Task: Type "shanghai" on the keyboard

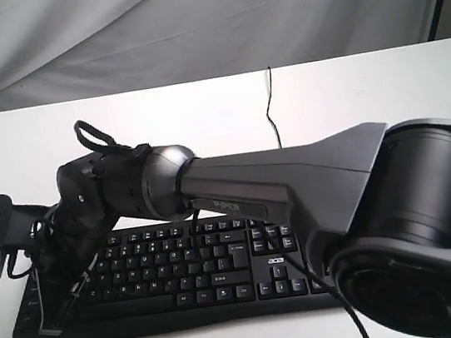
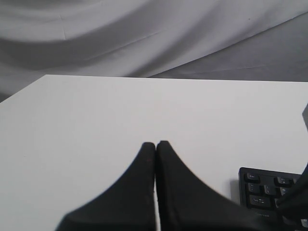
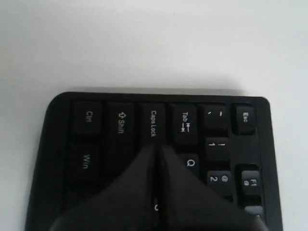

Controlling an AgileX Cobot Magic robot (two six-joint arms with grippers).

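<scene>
Right gripper has its two black fingers pressed flat together with no gap between them, holding nothing. Its tips sit low over the keyboard, at the end nearest the worktop's left edge in the exterior view. In the right wrist view the tips lie just beside the Caps Lock key, on the side away from the keyboard's outer rim. The key under them is hidden, and whether they press it I cannot tell. The right arm reaches across the whole keyboard from the right side and covers part of the number pad.

Left gripper is likewise closed tight, finger against finger, and empty. It hangs over bare white worktop, off the same end of the keyboard, whose Esc corner shows just beside it in the left wrist view.

The keyboard lies flat along the worktop edge nearest the exterior camera, roughly parallel to it, with the white acer logo showing between the main keys and the arrow keys. Its thin black cable runs away toward the far edge, where grey cloth hangs behind
</scene>
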